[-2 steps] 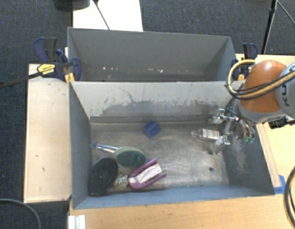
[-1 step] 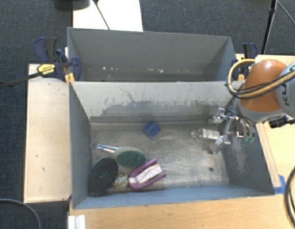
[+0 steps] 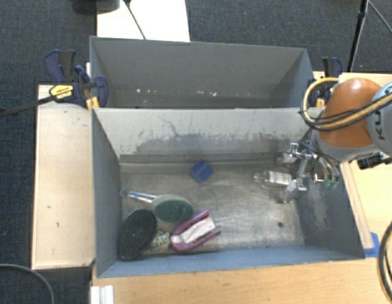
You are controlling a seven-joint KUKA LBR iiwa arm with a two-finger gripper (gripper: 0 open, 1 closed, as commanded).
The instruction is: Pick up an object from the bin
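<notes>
My gripper hangs low over the bin's right side, just above the bare floor, with nothing visible in it. The nearest loose thing is a small blue cube on the floor near the back wall, well to the gripper's left. Farther left, at the front, lie a pink and purple packet and an oval dark green brush-like head with a clear handle.
The front left corner holds a small heap: a black oval brush-like pad and a speckled piece beside the packet. The arm with its orange cover comes over the bin's right wall.
</notes>
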